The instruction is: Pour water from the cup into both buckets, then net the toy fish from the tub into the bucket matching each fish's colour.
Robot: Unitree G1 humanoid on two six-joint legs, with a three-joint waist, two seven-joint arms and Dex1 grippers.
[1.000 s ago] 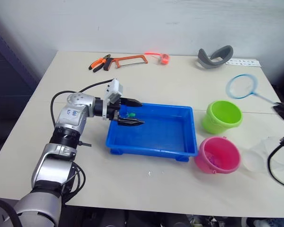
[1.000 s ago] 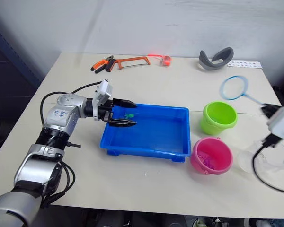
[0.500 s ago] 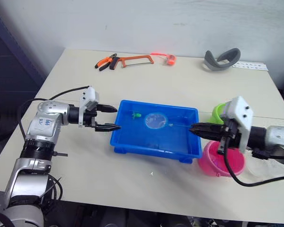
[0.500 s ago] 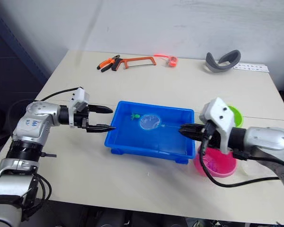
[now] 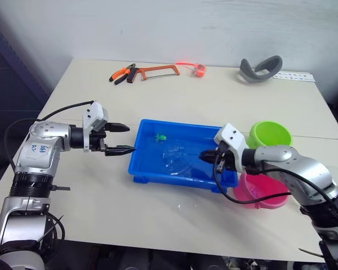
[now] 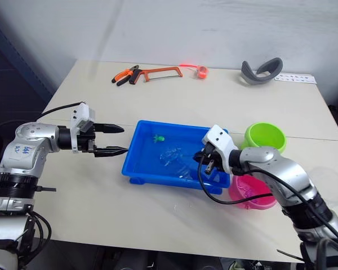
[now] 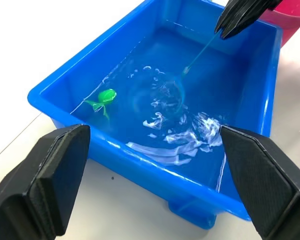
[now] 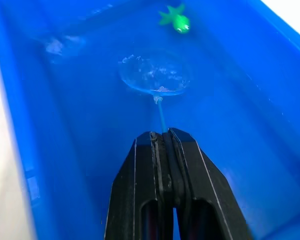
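- The pink round plastic bucket (image 5: 259,188) stands nearest on the pale counter (image 5: 214,107), just beside the right end of the tub, partly hidden behind the right arm.
- The right gripper (image 5: 205,157) reaches in over the right end of the tub; its jaws are closed tight on the thin handle of the small hand net with the round light-blue hoop (image 8: 155,75).
- The net's long axis runs along the length of the tub: the handle leaves the gripper and the hoop points toward the tub's left end. The hoop lies low in the water, roughly mid-tub, with ripples around it.
- The shallow rectangular bright blue plastic tub (image 5: 152,169) sits in the middle of the counter, its long side running left to right, holding water.
- A tiny green plastic toy fish (image 7: 106,96) lies in the water near the tub's far left corner, just beyond the hoop and apart from it; its tail fin points away from the net.
- The left gripper (image 5: 124,138) hovers over the counter just beside the tub's left wall, its jaws spread wide and holding nothing, pointing toward the tub.
- The lime green round plastic bucket (image 5: 270,135) stands behind the pink one, near the tub's far right corner.
- At the far edge of the counter lie orange-handled pliers (image 5: 119,73) touching an orange-framed hacksaw (image 5: 158,70), whose long axis runs left to right.
- To the right of them sits a grey curved band (image 5: 260,67).
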